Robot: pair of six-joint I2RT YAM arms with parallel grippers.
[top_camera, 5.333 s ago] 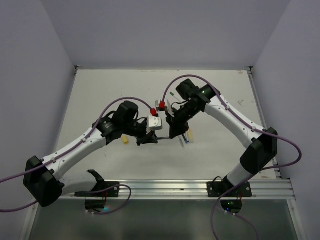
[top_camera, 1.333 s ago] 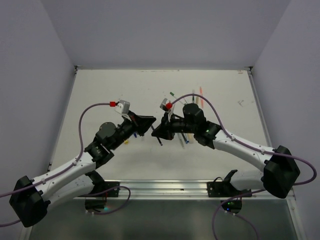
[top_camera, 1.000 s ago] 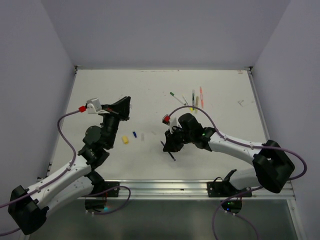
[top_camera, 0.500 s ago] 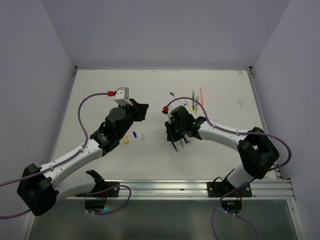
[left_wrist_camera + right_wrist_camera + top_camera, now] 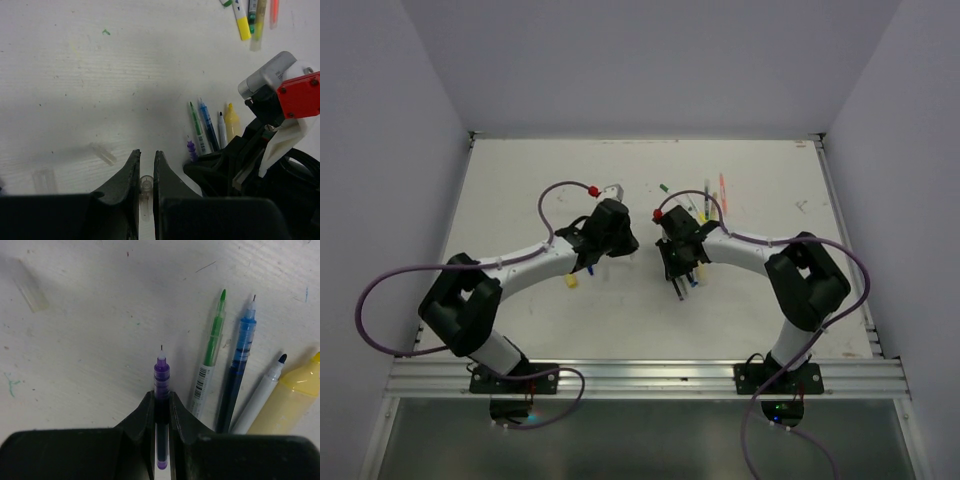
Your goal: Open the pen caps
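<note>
White table (image 5: pixel 520 180) (ink-flecked): uncapped pens (image 5: pixel 212 350) side by side, clear caps (image 5: pixel 102 153) apart.

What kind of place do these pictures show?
Probably a robot test cell in a lab: left arm and right arm bolted to an aluminium rail, bare walls around an ink-marked white table, loose pens.

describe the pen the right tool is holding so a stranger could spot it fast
On the white table, find the row of uncapped pens fanned out before the right tool. The purple pen is leftmost in the right wrist view, beside the green pen. It alone is purple and clamped in the tool; the others lie free.
</note>
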